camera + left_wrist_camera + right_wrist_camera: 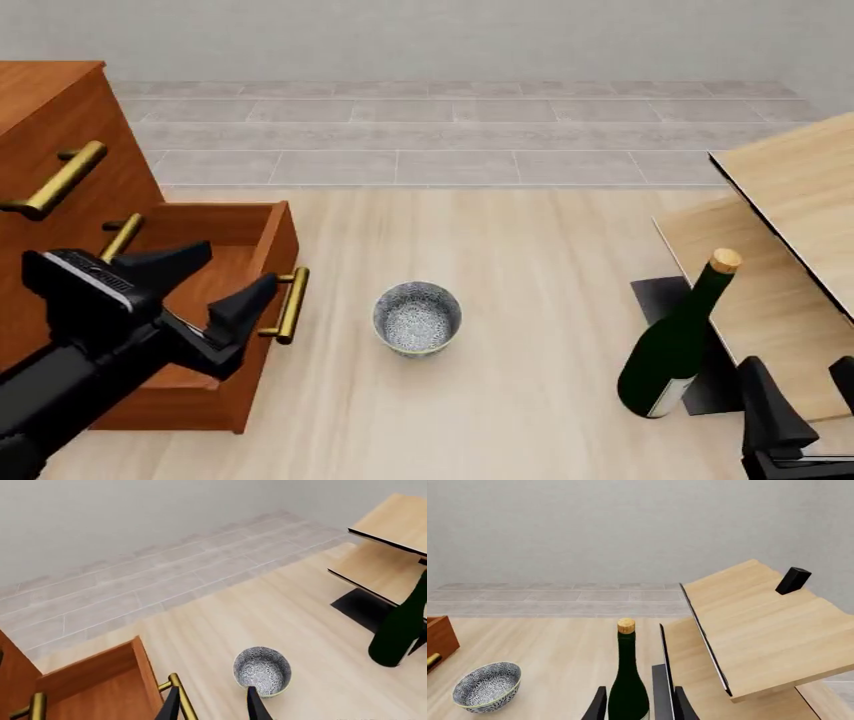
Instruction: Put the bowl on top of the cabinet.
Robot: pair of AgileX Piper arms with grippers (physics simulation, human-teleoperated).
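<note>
The bowl (416, 318), small, speckled grey-white with a pale rim, stands upright on the light wood floor just right of the cabinet's pulled-out drawer. The cabinet (54, 120) is reddish-brown with brass bar handles and fills the left side. My left gripper (234, 270) hangs open over the open drawer, left of the bowl and apart from it. In the left wrist view the bowl (262, 671) sits just beyond the open left gripper (213, 706). My right gripper (803, 395) is open at the lower right, holding nothing. The right wrist view shows the bowl (487, 686) far off to one side.
A dark green wine bottle (674, 350) with a cork stands between the bowl and my right gripper, directly ahead of the fingers in the right wrist view. Pale wooden shelving (787, 230) with black edging fills the right side. The open drawer (254, 240) juts toward the bowl.
</note>
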